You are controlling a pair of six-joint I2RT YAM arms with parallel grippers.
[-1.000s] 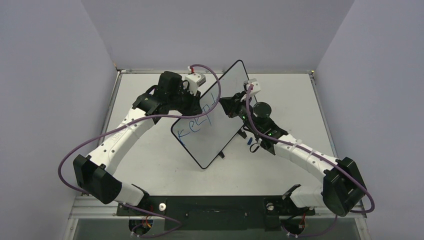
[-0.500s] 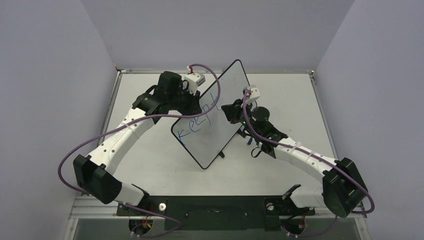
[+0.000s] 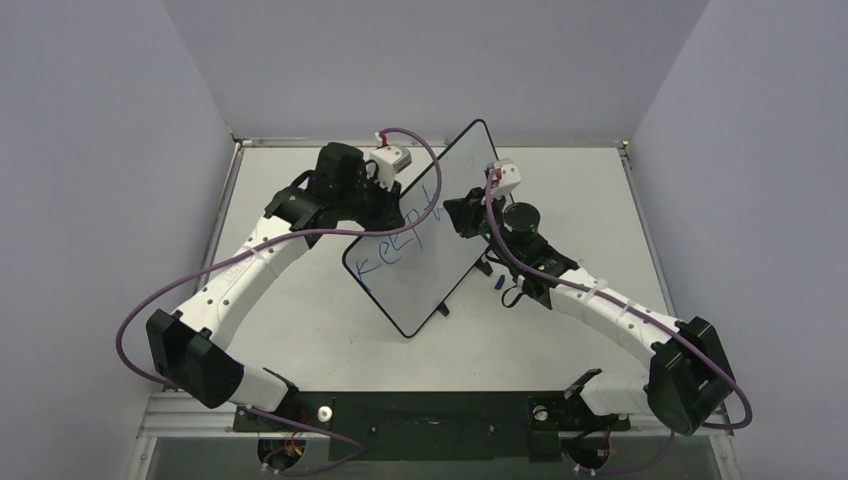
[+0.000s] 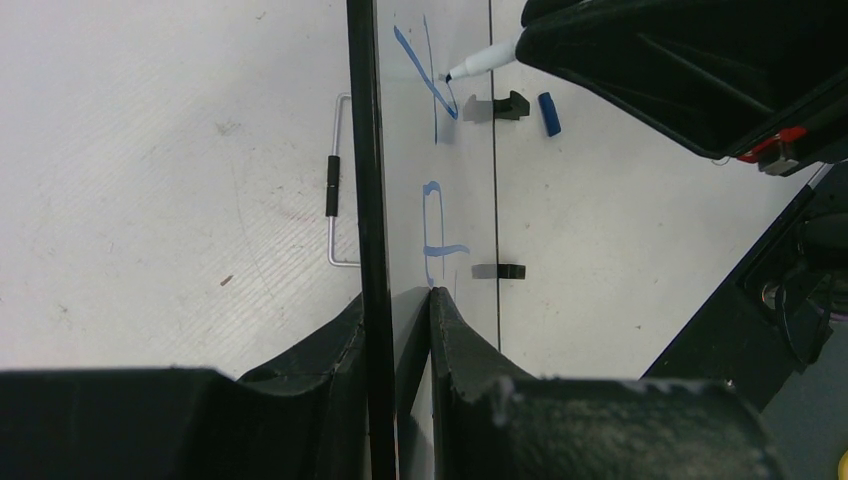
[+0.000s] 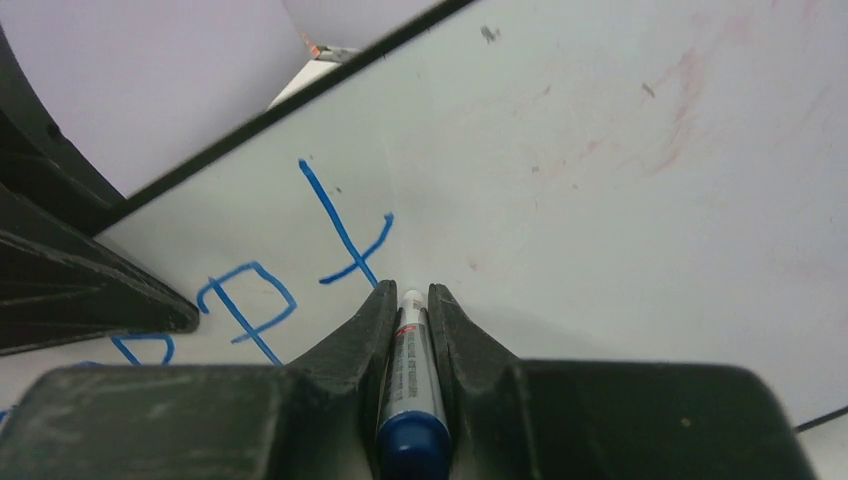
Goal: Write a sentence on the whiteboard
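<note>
The sentence (image 3: pixel 395 245) reads "Keep t" in slanted blue, high on the whiteboard (image 3: pixel 430 285), which is tilted up over the table (image 3: pixel 300 340). We should press the marker (image 5: pixel 409 375) lightly and space the letters evenly. Our right gripper (image 5: pixel 408 300) pinches the marker; our left gripper (image 4: pixel 398 298) clamps the board's edge.

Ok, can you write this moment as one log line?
left gripper: shut on whiteboard edge | right gripper: shut on marker | sentence: "Keep t" so far
</note>
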